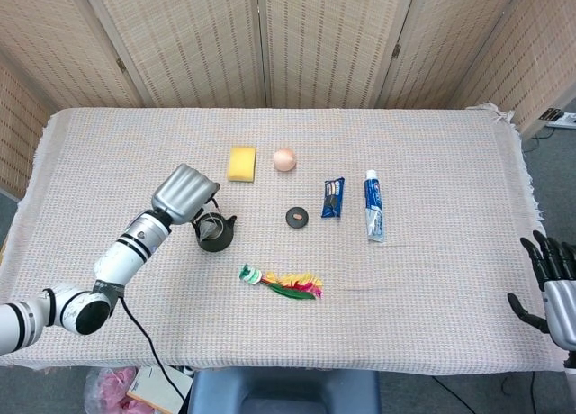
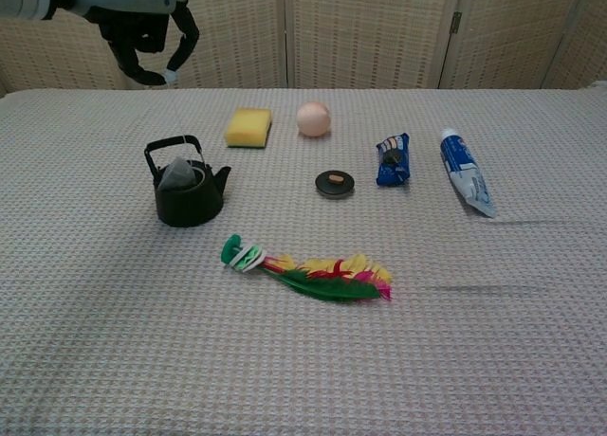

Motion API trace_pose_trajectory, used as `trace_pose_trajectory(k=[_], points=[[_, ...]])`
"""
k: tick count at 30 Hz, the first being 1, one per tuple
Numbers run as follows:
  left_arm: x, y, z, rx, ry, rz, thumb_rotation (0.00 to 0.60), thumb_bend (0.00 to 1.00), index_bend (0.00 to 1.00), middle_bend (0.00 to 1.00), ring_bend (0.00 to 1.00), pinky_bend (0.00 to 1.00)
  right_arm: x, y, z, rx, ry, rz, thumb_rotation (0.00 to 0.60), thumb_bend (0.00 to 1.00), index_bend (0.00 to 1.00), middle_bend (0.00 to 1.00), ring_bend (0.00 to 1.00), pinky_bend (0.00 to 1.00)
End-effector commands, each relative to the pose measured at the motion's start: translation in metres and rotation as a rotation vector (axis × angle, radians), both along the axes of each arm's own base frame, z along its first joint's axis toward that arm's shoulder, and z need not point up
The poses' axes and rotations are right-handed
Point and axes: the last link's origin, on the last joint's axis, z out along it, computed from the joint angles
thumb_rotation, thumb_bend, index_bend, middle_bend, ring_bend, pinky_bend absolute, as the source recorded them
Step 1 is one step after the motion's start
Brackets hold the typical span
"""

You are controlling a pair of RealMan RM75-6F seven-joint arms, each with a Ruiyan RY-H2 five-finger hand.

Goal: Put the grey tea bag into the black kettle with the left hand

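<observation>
Grey tea bag half inside black kettle, dangling by its string from left hand's pinch; could snag, spill onto desk if released off-centre.

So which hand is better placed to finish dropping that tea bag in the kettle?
The left hand: it hangs right above the black kettle, pinching the tag of the grey tea bag. The right hand hangs out past the table's right edge.
</observation>
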Motion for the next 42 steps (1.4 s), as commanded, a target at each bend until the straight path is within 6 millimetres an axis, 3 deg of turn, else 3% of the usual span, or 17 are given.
trace_pose_trajectory(k=[1,11,18,22,24,30,34,38,41,42], points=[[0.005,0.005,-0.003,-0.009,-0.005,-0.011,0.6,0.38,0.59,1.0,1.0,1.0,-0.001,-0.001,0.0,-0.003,0.0,-0.004,0.6,0.23,0.0,0.0,0.0,0.0],[0.013,0.01,-0.018,-0.04,-0.009,-0.033,0.6,0.38,0.59,1.0,1.0,1.0,-0.002,0.0,0.004,-0.015,-0.006,-0.005,0.6,0.23,0.0,0.0,0.0,0.0],[0.01,-0.002,-0.053,-0.136,-0.017,-0.028,0.6,0.38,0.56,1.0,1.0,1.0,-0.002,-0.001,0.003,-0.004,-0.011,-0.005,0.6,0.23,0.0,0.0,0.0,0.0],[0.016,-0.014,-0.076,-0.197,-0.028,-0.048,0.6,0.38,0.43,1.0,1.0,1.0,-0.001,0.001,0.004,-0.008,-0.018,0.006,0.6,0.24,0.0,0.0,0.0,0.0],[0.023,-0.02,-0.086,-0.221,-0.032,-0.067,0.6,0.37,0.3,1.0,1.0,1.0,0.0,0.003,0.005,-0.011,-0.021,0.011,0.6,0.24,0.0,0.0,0.0,0.0],[0.037,-0.036,-0.106,-0.271,-0.051,-0.091,0.6,0.2,0.01,1.0,1.0,1.0,-0.001,0.005,0.007,-0.01,-0.029,0.019,0.6,0.25,0.0,0.0,0.0,0.0],[0.042,-0.051,-0.108,-0.294,-0.026,-0.12,0.6,0.19,0.0,1.0,1.0,1.0,-0.001,0.007,0.008,-0.004,-0.033,0.027,0.6,0.26,0.0,0.0,0.0,0.0],[0.035,-0.066,-0.094,-0.297,-0.023,-0.073,0.6,0.19,0.0,1.0,1.0,1.0,0.0,0.01,0.009,0.002,-0.041,0.037,0.6,0.26,0.0,0.0,0.0,0.0],[0.018,-0.07,-0.077,-0.288,-0.05,0.03,0.6,0.3,0.0,1.0,1.0,1.0,0.0,0.013,0.011,0.0,-0.048,0.047,0.6,0.26,0.0,0.0,0.0,0.0],[0.009,-0.07,-0.072,-0.28,-0.061,0.073,0.6,0.38,0.0,1.0,1.0,1.0,0.0,0.014,0.011,0.001,-0.049,0.05,0.6,0.26,0.0,0.0,0.0,0.0]])
